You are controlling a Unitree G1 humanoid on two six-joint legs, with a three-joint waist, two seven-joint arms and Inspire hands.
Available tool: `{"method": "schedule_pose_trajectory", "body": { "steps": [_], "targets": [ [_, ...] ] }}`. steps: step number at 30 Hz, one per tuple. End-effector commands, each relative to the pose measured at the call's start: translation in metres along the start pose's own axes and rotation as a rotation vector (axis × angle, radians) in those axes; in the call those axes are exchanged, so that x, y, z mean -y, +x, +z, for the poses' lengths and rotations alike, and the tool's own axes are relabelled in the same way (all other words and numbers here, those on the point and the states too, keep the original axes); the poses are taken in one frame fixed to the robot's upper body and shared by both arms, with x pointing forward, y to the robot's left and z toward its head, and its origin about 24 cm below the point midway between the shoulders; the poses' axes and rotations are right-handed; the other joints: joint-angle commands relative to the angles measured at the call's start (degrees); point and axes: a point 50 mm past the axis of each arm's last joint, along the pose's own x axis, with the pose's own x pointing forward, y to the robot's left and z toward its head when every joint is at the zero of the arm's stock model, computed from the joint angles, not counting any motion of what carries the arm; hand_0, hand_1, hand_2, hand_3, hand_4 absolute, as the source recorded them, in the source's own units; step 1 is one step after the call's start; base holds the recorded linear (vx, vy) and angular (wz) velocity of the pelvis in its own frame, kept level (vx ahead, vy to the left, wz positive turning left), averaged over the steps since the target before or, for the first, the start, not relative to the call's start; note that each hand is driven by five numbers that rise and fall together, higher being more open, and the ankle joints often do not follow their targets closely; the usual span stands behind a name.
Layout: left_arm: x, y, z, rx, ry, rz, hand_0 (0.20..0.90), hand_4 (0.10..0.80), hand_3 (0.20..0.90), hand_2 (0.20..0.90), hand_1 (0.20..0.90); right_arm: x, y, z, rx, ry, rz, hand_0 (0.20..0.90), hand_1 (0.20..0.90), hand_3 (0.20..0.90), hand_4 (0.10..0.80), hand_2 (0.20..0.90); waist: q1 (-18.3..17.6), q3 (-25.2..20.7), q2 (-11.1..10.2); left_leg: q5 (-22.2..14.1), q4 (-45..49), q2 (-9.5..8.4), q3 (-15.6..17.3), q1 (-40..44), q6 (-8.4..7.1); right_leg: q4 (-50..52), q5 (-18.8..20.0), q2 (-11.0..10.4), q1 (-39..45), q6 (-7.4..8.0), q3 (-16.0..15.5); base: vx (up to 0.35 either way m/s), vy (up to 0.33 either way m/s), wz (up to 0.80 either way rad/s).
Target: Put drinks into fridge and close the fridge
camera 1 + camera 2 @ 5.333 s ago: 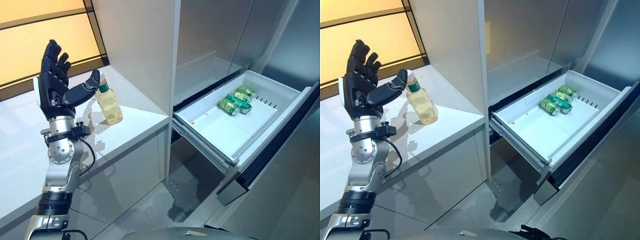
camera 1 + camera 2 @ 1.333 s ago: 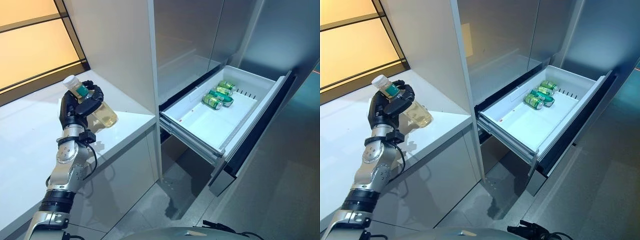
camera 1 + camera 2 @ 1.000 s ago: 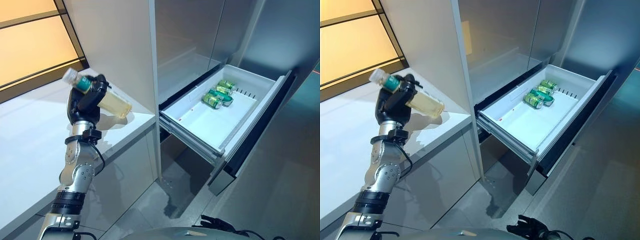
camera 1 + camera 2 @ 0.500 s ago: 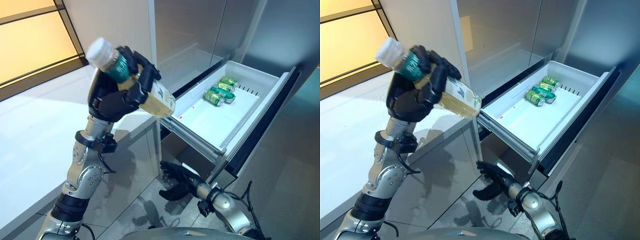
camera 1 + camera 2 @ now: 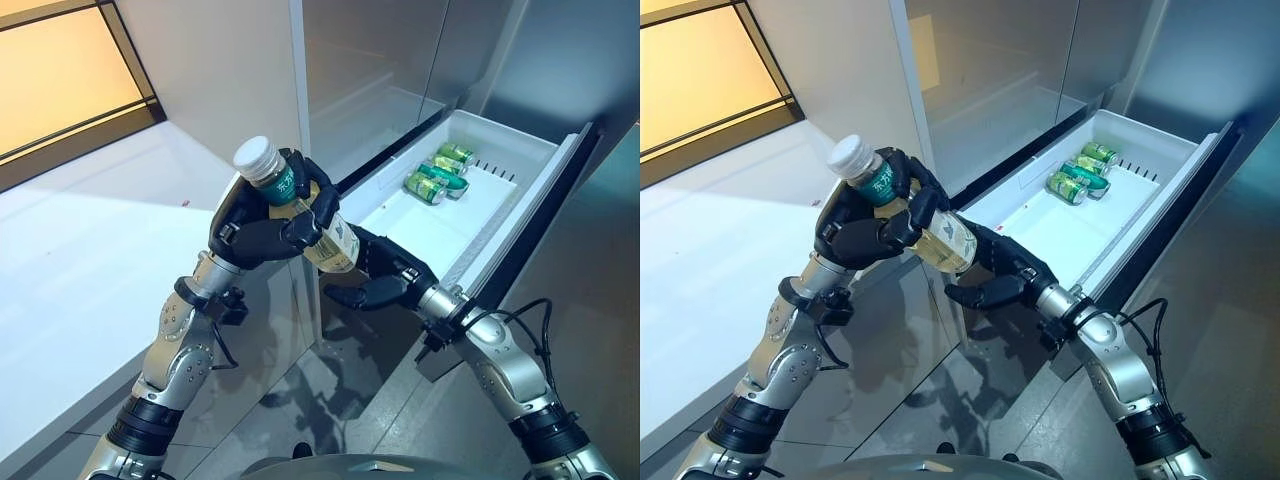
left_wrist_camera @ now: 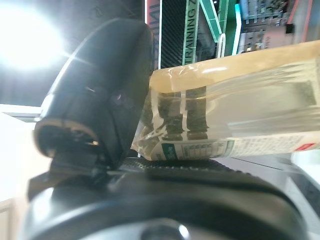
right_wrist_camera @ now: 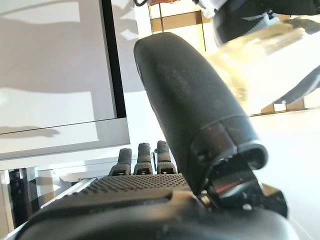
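Observation:
A clear bottle (image 5: pixel 332 240) of yellowish drink with a white cap and green label is tilted, cap up and to the left, in front of the counter edge. My left hand (image 5: pixel 255 235) is shut on its neck and upper body; it also shows in the left wrist view (image 6: pixel 240 115). My right hand (image 5: pixel 385 282) is open with its fingers spread, just under and behind the bottle's base. The white fridge drawer (image 5: pixel 525 205) stands pulled out at right. Green cans (image 5: pixel 436 173) lie at its far end.
A white counter (image 5: pixel 80 260) runs along the left under an amber window panel (image 5: pixel 60 70). Tall grey fridge doors (image 5: pixel 380 60) rise behind the drawer. Grey tiled floor (image 5: pixel 590 300) lies below and to the right of the drawer.
My left hand has carried the bottle down and to the right, off the counter. My right hand has risen from low by the floor up to the bottle's base.

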Motion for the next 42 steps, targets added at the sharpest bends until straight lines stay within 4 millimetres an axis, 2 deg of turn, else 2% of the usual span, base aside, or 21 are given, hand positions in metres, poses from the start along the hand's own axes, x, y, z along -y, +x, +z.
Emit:
{"method": "schedule_pose_trajectory", "body": {
  "steps": [1,15,18,23,32,35,36,37,38,42],
  "targets": [
    [0.003,0.029,0.03,0.205,0.058,-0.059,0.3,0.1,0.2,0.3,0.3,-0.004,0.011,0.064,0.269,-0.067,0.113,0.9,0.9,0.9,0.8,0.9,-0.41,-3.78,-0.87,-5.68,0.07,-0.28,0.05,0.66,0.23,3.31,-1.49,0.19,-2.54,3.03,-0.87,0.0,0.0,0.0],
    [0.001,0.043,0.013,0.101,0.128,-0.044,0.3,0.1,0.2,0.3,0.3,-0.011,0.022,0.081,0.213,-0.229,0.243,0.9,0.9,0.9,0.8,0.9,-0.94,-3.85,-1.4,-5.47,0.07,-0.31,0.59,0.8,0.03,3.22,-1.08,0.26,-2.48,3.19,-0.63,-0.002,0.0,-0.01],
    [0.002,0.046,0.007,0.066,0.134,-0.053,0.3,0.1,0.2,0.3,0.3,-0.015,0.026,0.091,0.228,-0.285,0.265,0.9,0.9,0.9,0.8,0.9,-0.95,-3.75,-1.49,-5.42,0.07,-0.3,0.7,0.9,-0.02,3.19,-0.94,0.21,-2.41,3.26,-0.73,0.0,0.0,0.0],
    [0.003,0.048,-0.001,0.032,0.123,-0.064,0.3,0.1,0.2,0.3,0.3,-0.016,0.03,0.095,0.22,-0.293,0.275,0.9,0.9,0.9,0.8,0.9,-0.96,-3.66,-1.58,-5.44,0.07,-0.31,0.82,0.9,-0.01,3.17,-0.87,0.19,-2.45,3.32,-0.76,0.0,0.0,0.0],
    [0.007,0.051,-0.001,0.06,0.119,-0.084,0.3,0.1,0.2,0.3,0.3,-0.023,0.036,0.074,0.061,-0.113,0.373,0.9,0.9,0.9,0.8,0.9,-0.81,-3.71,-2.03,-5.29,0.07,-0.3,0.78,0.85,-0.11,3.3,-0.91,0.16,-2.45,3.42,-0.97,0.003,0.0,-0.02],
    [0.013,0.051,0.004,0.125,0.091,-0.112,0.3,0.1,0.2,0.3,0.3,-0.029,0.037,0.062,0.007,-0.025,0.411,0.9,0.9,0.9,0.8,0.9,-0.69,-3.77,-2.18,-5.23,0.07,-0.29,0.72,0.85,-0.14,3.33,-0.95,0.15,-2.39,3.45,-1.09,0.0,0.0,0.0],
    [0.016,0.052,0.006,0.152,0.083,-0.128,0.3,0.1,0.2,0.3,0.3,-0.031,0.037,0.058,-0.006,0.001,0.418,0.775,0.775,0.755,0.655,0.775,-0.68,-3.74,-2.24,-5.24,0.07,-0.3,0.62,0.87,-0.14,3.36,-0.96,0.16,-2.39,3.45,-1.11,0.0,0.0,0.0],
    [0.017,0.052,0.007,0.166,0.078,-0.134,0.3,0.1,0.2,0.3,0.3,-0.032,0.037,0.056,-0.012,0.02,0.418,0.481,0.481,0.411,0.311,0.481,-0.69,-3.74,-2.26,-5.24,0.07,-0.29,0.6,0.87,-0.15,3.38,-0.96,0.17,-2.39,3.46,-1.13,0.0,0.0,0.0],
    [0.02,0.052,0.01,0.197,0.075,-0.144,0.3,0.1,0.2,0.3,0.3,-0.033,0.038,0.053,-0.021,0.048,0.421,0.3,0.3,0.2,0.1,0.3,-0.68,-3.73,-2.28,-5.24,0.07,-0.28,0.49,0.89,-0.14,3.42,-0.94,0.2,-2.41,3.44,-1.15,0.0,0.0,0.0],
    [0.031,0.053,0.016,0.261,0.069,-0.2,0.3,0.1,0.2,0.3,0.3,-0.039,0.039,0.049,-0.008,0.101,0.421,0.3,0.3,0.2,0.1,0.3,-0.71,-3.62,-2.37,-5.2,0.07,-0.27,0.27,0.85,-0.15,3.52,-0.97,0.33,-2.47,3.39,-1.0,0.0,0.0,0.0]
  ]
}}
